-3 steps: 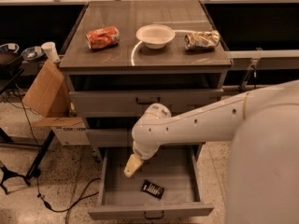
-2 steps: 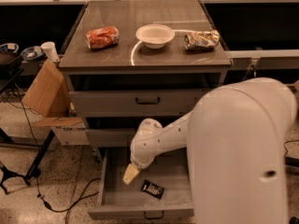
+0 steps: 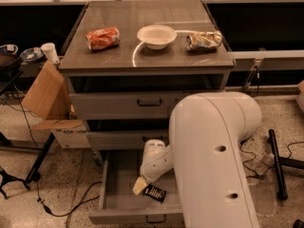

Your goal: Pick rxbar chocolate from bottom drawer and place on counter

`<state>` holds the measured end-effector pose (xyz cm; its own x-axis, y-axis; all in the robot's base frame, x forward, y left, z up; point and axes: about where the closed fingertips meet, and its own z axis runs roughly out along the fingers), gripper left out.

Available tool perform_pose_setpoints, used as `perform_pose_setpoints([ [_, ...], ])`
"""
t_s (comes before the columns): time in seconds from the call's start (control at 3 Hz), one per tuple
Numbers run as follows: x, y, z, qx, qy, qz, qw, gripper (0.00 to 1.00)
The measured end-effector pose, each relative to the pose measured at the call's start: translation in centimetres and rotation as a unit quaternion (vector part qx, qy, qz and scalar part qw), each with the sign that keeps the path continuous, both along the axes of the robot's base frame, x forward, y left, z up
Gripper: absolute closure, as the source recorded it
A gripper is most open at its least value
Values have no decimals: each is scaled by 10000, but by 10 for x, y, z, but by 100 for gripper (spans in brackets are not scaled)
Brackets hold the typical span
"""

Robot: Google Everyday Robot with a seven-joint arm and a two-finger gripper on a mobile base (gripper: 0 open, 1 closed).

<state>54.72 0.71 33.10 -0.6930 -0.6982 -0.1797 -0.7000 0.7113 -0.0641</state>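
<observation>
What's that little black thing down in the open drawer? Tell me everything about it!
It is a small flat black bar in a shiny wrapper with white print. It lies flat, turned a little crooked, on the floor of the pulled-out grey metal bottom drawer. The robot's cream end effector hangs right beside it, very close; whether they touch cannot be told.

The gripper hung low, near the bottom of the view. Far above the jaws lay a row of three things: an orange soda can up to the left, a white bowl nearly straight above, and a gold-silver snack bag up to the right. Closer above were the middle drawer and then the top drawer. Well to the left leaned a cardboard box, with a white cup higher still. A black cable trailed over the floor, left of the jaws.
</observation>
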Motion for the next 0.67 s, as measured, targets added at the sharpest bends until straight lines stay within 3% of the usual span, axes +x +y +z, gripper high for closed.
perform_pose_setpoints([
  [0.33, -15, -23, -50, 112, 67, -541, 9985, 0],
  [0.67, -29, -30, -100, 318, 90, -1002, 9944, 0],
])
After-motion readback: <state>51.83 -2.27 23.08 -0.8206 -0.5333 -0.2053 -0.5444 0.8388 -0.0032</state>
